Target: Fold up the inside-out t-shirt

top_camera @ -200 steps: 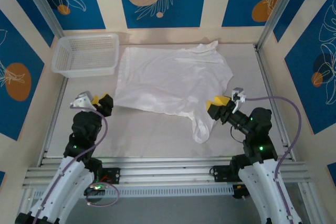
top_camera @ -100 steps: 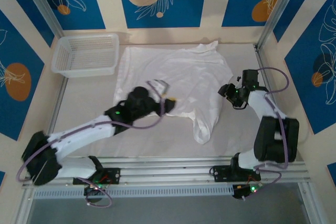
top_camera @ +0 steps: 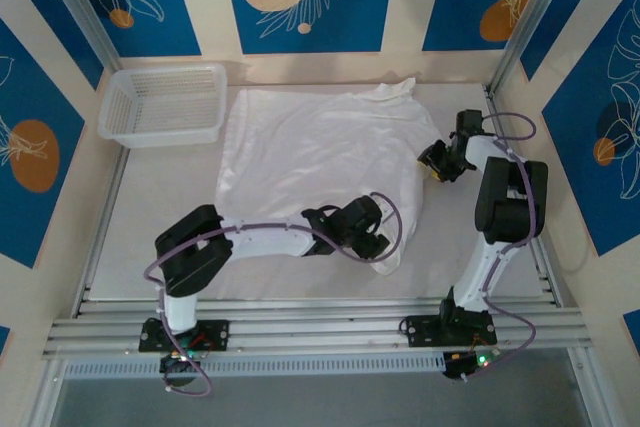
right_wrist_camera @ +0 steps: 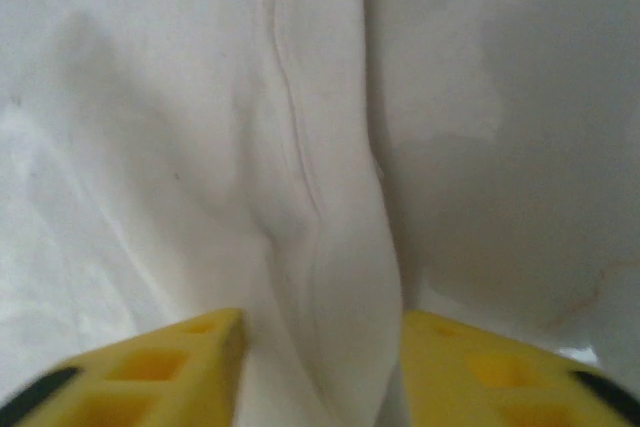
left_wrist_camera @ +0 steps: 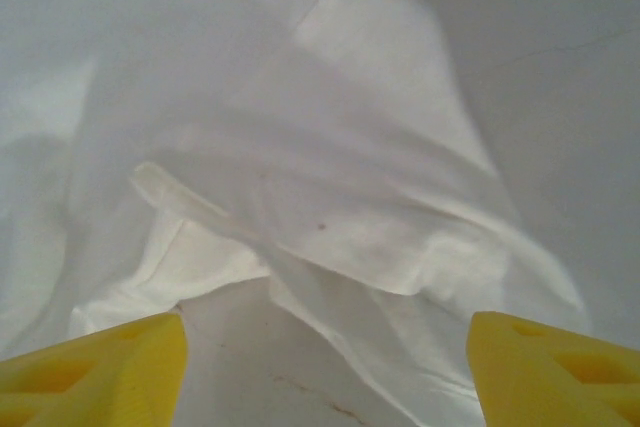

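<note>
The inside-out t-shirt (top_camera: 320, 147) lies spread and wrinkled on the white table (top_camera: 150, 207), with one sleeve trailing toward the near edge at the lower right. My left gripper (top_camera: 378, 245) hovers over that trailing sleeve. In the left wrist view it (left_wrist_camera: 325, 377) stands wide open, with the sleeve's folds (left_wrist_camera: 330, 167) lying ahead of and between the yellow fingertips. My right gripper (top_camera: 434, 162) is at the shirt's right edge. In the right wrist view it (right_wrist_camera: 320, 367) is half closed, a raised fold of the shirt (right_wrist_camera: 330, 247) standing between its yellow fingers (right_wrist_camera: 150, 367).
A white mesh basket (top_camera: 160, 104) stands at the back left corner. Metal frame posts (top_camera: 520, 27) and patterned walls close in the table. Bare tabletop (top_camera: 290, 272) runs along the near edge and down the left side.
My left arm has swung right from the shirt's lower middle to the trailing sleeve, and its jaws have widened. My right gripper has settled at the right edge, and its jaws have narrowed round a fold.
</note>
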Robot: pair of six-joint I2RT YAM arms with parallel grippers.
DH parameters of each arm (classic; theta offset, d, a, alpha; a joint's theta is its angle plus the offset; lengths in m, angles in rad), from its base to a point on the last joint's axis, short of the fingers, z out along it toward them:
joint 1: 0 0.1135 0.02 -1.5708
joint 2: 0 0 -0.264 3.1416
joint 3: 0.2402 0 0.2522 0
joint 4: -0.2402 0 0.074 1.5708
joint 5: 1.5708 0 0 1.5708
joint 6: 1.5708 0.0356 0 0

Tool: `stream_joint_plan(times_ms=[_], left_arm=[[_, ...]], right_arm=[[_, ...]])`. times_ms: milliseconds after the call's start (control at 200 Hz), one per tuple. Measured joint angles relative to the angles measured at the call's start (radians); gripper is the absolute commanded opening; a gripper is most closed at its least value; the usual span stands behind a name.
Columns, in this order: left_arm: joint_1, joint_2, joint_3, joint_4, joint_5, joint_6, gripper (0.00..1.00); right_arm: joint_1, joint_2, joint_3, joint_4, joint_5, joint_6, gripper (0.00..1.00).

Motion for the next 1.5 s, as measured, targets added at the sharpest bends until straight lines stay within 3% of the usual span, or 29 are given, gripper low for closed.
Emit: stream_joint_plan(times_ms=[115, 270, 520, 585, 630, 765, 830, 910, 1115, 1175, 1390, 1500], left_arm=[[0.029, 0.035, 0.022, -0.01, 0.005, -0.073, 0.46], [0.087, 0.052, 0.023, -0.026, 0.01, -0.192, 0.0], [0.19, -0.007, -0.143, 0.058, 0.068, -0.348, 0.0], [0.204, -0.024, -0.182, 0.08, 0.086, -0.365, 0.0], [0.21, -0.031, -0.196, 0.097, 0.109, -0.369, 0.12], [0.19, -0.038, -0.197, 0.172, 0.197, -0.399, 0.46], [0.168, -0.038, -0.181, 0.201, 0.227, -0.427, 0.54], [0.146, -0.035, -0.146, 0.219, 0.25, -0.463, 0.57], [0.133, 0.034, -0.05, 0.238, 0.237, -0.493, 0.53], [0.135, 0.064, -0.031, 0.229, 0.237, -0.488, 0.45], [0.139, 0.116, 0.017, 0.186, 0.227, -0.468, 0.0], [0.145, 0.115, 0.025, 0.181, 0.22, -0.465, 0.0]], right_arm=[[0.006, 0.046, 0.054, -0.021, 0.021, -0.002, 0.0], [0.006, 0.058, 0.059, -0.05, 0.054, -0.014, 0.0], [0.006, -0.028, 0.059, -0.076, 0.135, -0.037, 0.0], [0.006, -0.064, 0.059, -0.074, 0.15, -0.042, 0.24], [0.006, -0.082, 0.059, -0.072, 0.158, -0.041, 0.35], [0.005, -0.085, 0.051, -0.062, 0.156, -0.046, 0.4], [0.005, -0.071, 0.047, -0.062, 0.145, -0.047, 0.42], [0.005, -0.052, 0.043, -0.062, 0.128, -0.048, 0.43], [0.005, -0.032, 0.04, -0.066, 0.092, -0.051, 0.46], [0.005, -0.032, 0.04, -0.066, 0.087, -0.051, 0.47], [0.005, -0.032, 0.039, -0.066, 0.073, -0.053, 0.5], [0.005, -0.031, 0.039, -0.066, 0.073, -0.059, 0.48]])
